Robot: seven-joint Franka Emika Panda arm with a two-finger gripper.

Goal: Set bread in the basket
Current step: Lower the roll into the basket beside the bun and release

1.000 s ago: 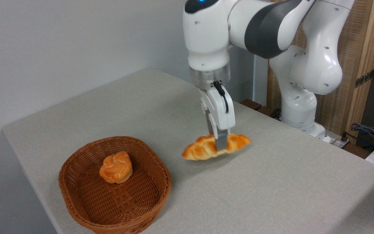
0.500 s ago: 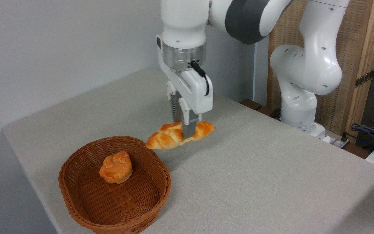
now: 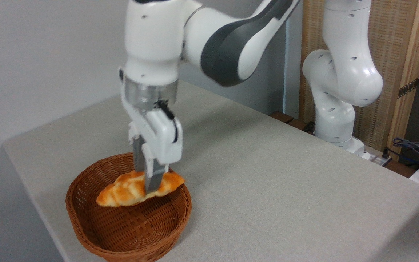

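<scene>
The pincer [image 3: 147, 178] is closed on the bread [image 3: 127, 190], gripped across its middle with the fingers pointing down at a slight tilt. The loaf is held roughly level, its left end slightly lower, above the interior of the basket [image 3: 86, 227]. Contact between loaf and basket floor cannot be confirmed from this angle. The basket is positioned near the front left corner of the desk [image 3: 267, 189].

claw [image 3: 147, 183] gripping bread [image 3: 136, 189], above basket [image 3: 86, 233]
</scene>
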